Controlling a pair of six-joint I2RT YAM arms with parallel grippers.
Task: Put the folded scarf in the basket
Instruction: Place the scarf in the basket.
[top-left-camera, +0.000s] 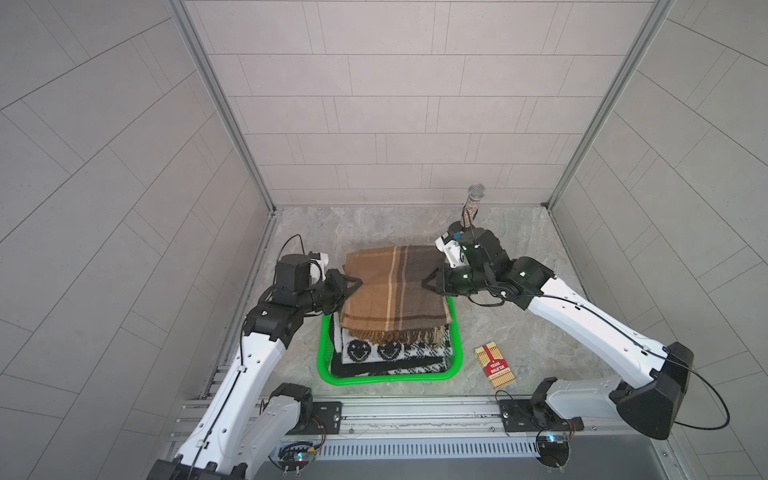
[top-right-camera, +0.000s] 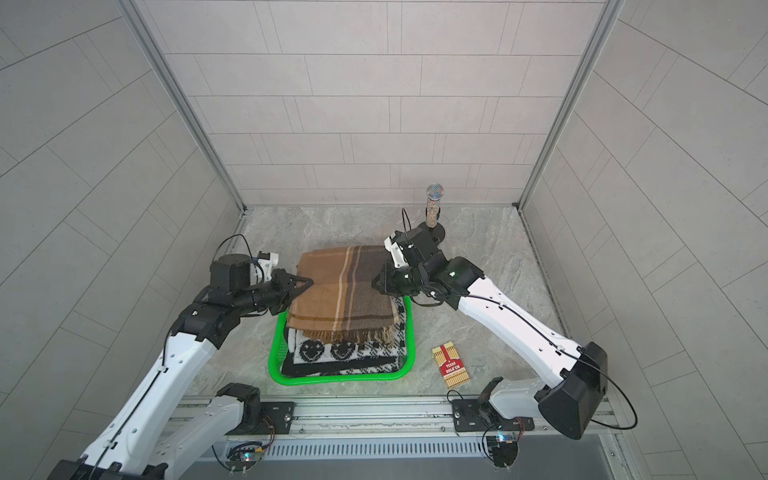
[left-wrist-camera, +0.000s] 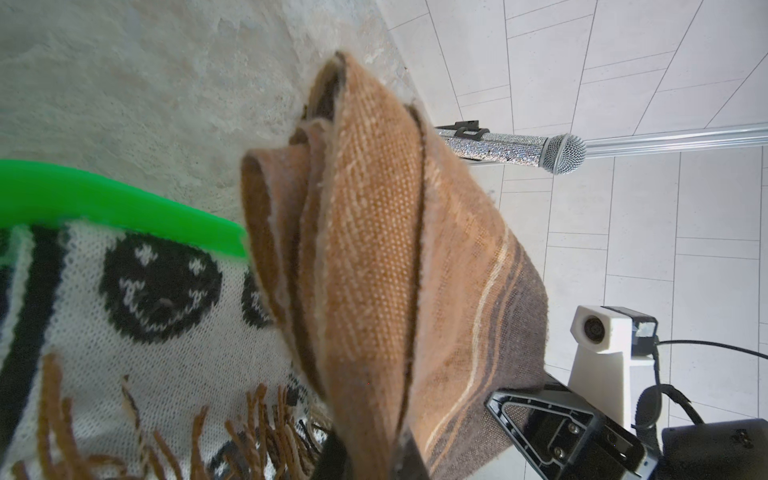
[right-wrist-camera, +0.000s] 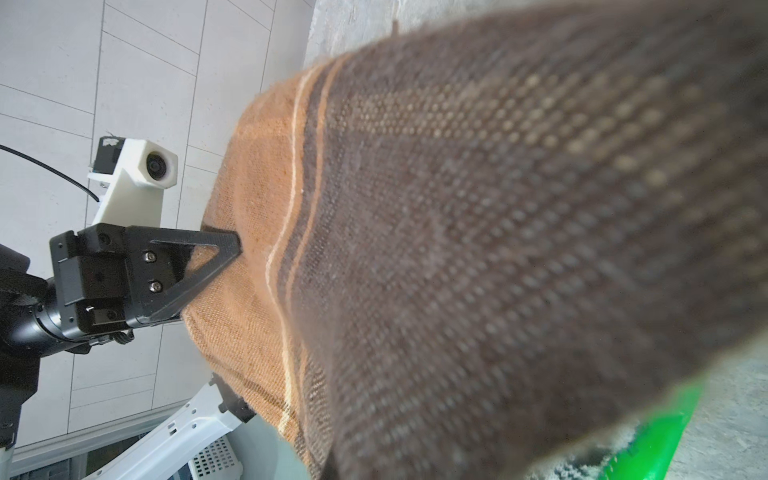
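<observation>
The folded scarf (top-left-camera: 395, 291) (top-right-camera: 345, 291), brown plaid with a fringed near edge, is held over the far half of the green basket (top-left-camera: 374, 379) (top-right-camera: 332, 380). Its fringe droops onto a black-and-white smiley knit (top-left-camera: 390, 353) lying in the basket. My left gripper (top-left-camera: 355, 284) (top-right-camera: 309, 281) is shut on the scarf's left edge, and my right gripper (top-left-camera: 424, 284) (top-right-camera: 374, 284) is shut on its right edge. The left wrist view shows the scarf's folded layers (left-wrist-camera: 374, 249) beside the basket rim (left-wrist-camera: 104, 199). In the right wrist view the scarf (right-wrist-camera: 498, 208) fills much of the frame and hides the jaws.
A glittery microphone (top-left-camera: 473, 203) stands on a stand at the back right, just behind my right wrist. A red-and-gold card box (top-left-camera: 494, 365) lies on the stone floor to the right of the basket. Tiled walls close in three sides.
</observation>
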